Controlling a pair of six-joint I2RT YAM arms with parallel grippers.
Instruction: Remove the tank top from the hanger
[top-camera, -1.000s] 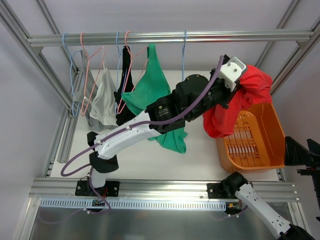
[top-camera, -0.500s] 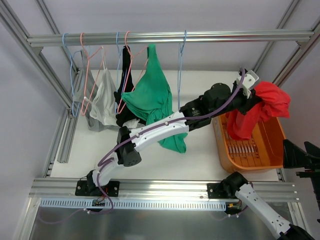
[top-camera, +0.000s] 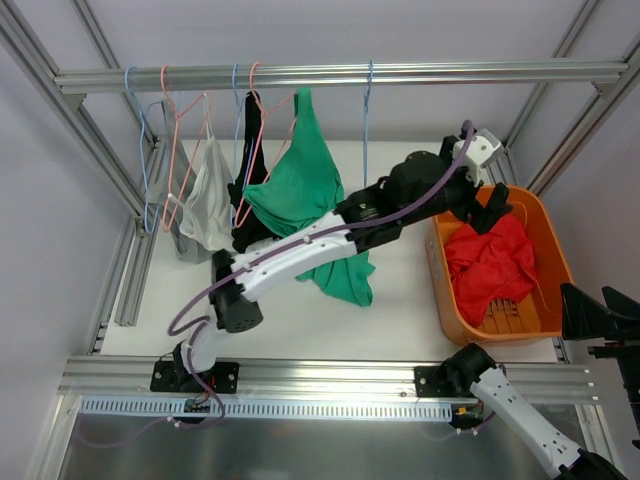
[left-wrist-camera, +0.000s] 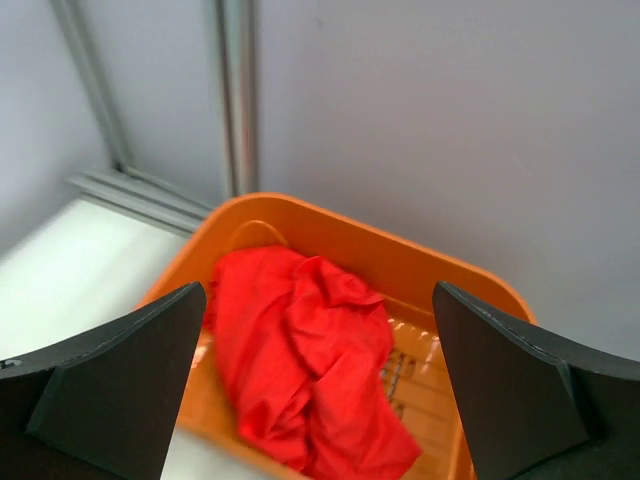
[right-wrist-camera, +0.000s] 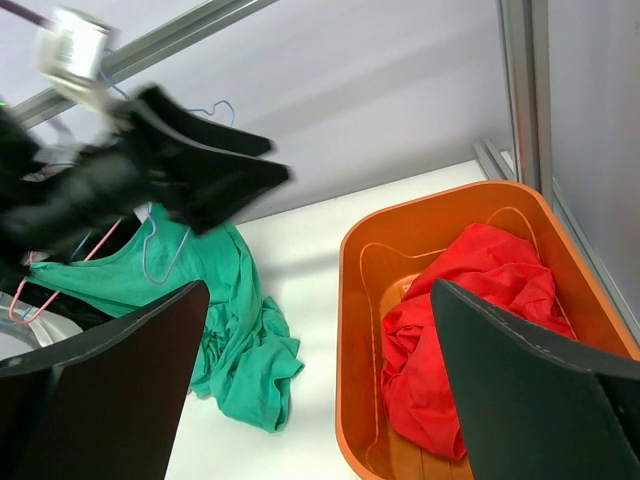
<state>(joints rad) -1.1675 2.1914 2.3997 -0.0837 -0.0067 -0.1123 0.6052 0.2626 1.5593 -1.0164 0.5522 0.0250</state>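
Red top (top-camera: 492, 265) lies crumpled in orange basket (top-camera: 441, 300) at R end of desk (top-camera: 400, 320), not on a hanger. L claw (left-wrist-camera: 315, 295) hangs just above basket, jaws wide apart, gripping nothing. R claw (right-wrist-camera: 318, 290) also spread wide, nr basket's R side. Bare blue hanger (top-camera: 367, 110) on rail (top-camera: 450, 72) beside green top (top-camera: 300, 195).

Left claw (right-wrist-camera: 262, 160) motion-blurred in right wrist view; right claw (top-camera: 600, 315) cut off at top view's edge.

Left arm (top-camera: 300, 255) reaches far right — left hand (top-camera: 492, 208) splayed wide; right hand (top-camera: 600, 315) likewise splayed.
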